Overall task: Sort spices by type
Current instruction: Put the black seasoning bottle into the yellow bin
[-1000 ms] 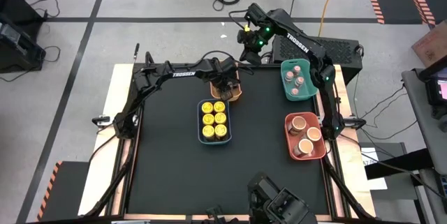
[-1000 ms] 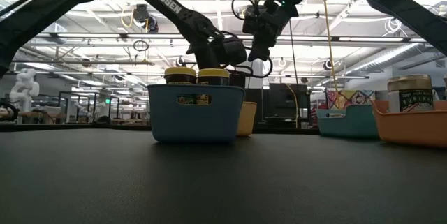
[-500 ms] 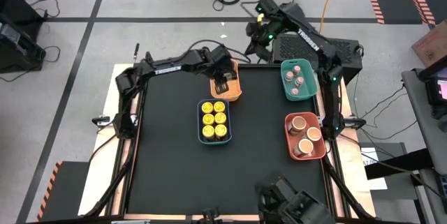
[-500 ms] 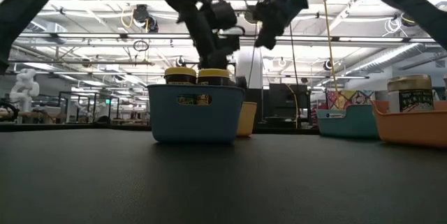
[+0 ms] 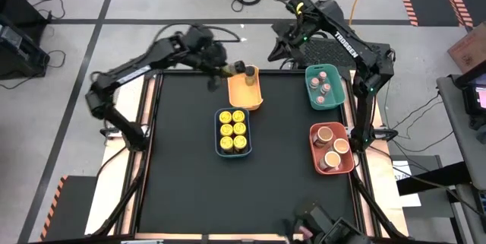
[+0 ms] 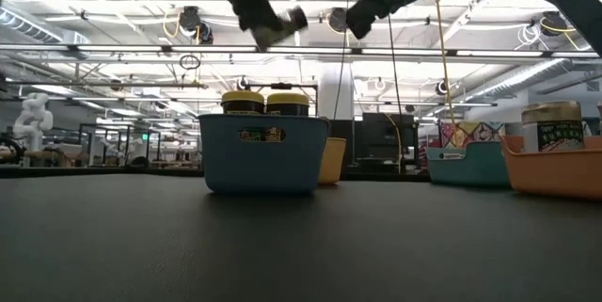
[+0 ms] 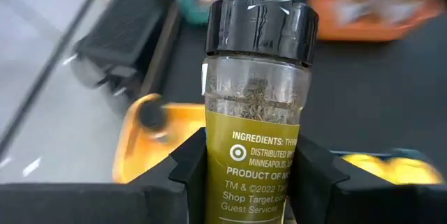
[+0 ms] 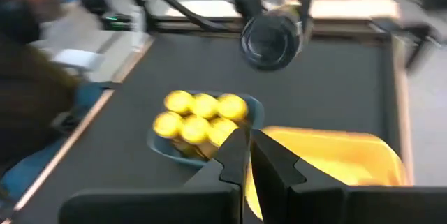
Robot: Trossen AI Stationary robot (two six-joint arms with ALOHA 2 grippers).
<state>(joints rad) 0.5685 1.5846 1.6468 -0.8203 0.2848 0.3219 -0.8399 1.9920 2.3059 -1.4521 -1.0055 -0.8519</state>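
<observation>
- The left gripper (image 5: 230,69) is hanging in the air at the far edge of the table, just beside the yellow tray (image 5: 247,90), and its fingers are pinching a dark-lidded spice jar (image 7: 256,105) by the lower body.
- In the left wrist view the jar is sitting upright between the two fingers (image 7: 190,169), with the black lid and the glass neck standing clear above them and the olive label sinking between them.
- In the low view the held jar is showing high above the blue tray (image 6: 264,152), well apart from it.
- The right gripper (image 5: 287,40) is hovering beyond the far table edge, near the yellow tray's far end, with its fingers pressed together and gripping nothing.
- The blue tray is carrying six yellow-lidded jars (image 5: 232,129), standing in two rows of three at the middle of the table.
- The green tray (image 5: 311,87) on the right side is carrying four pinkish-brown-lidded jars (image 5: 324,84).
- The red tray (image 5: 314,147), nearer the front on the right, is carrying three peach-topped tubs (image 5: 332,147).
- There are four trays in all; I cannot tell whether anything is lying inside the yellow one.
</observation>
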